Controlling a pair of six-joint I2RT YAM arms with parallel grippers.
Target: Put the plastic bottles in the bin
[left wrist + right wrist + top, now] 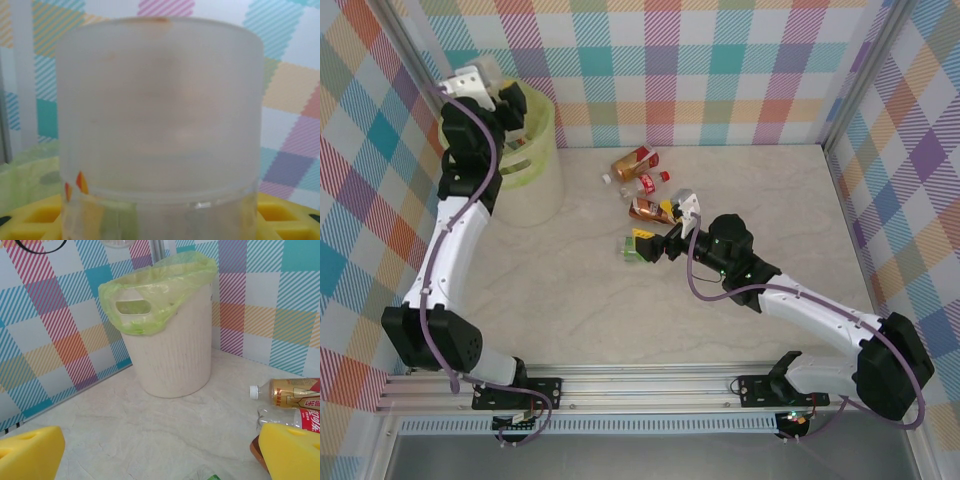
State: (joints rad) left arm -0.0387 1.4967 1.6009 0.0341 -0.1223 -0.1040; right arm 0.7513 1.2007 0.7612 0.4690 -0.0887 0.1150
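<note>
The step in hand looks like the drop. The left gripper (505,100) is closed on a clear bottle (160,115), which sits between its yellow pads (30,220) over the mouth of the bin (535,165) at the far left of the table (570,300). To do it well, the jaws should open only once the bottle is well inside the rim and away from the near wall, so that it falls in rather than tipping off the edge. The left arm reaches far along the left side, its wrist bent over the bin top. The right arm stretches from the near right toward the middle. The right gripper (653,245) is wide open and holds nothing, poised at a green-labelled bottle (638,246). The other loose bottles (642,185) lie in a cluster just beyond it, well apart from the bin.
</note>
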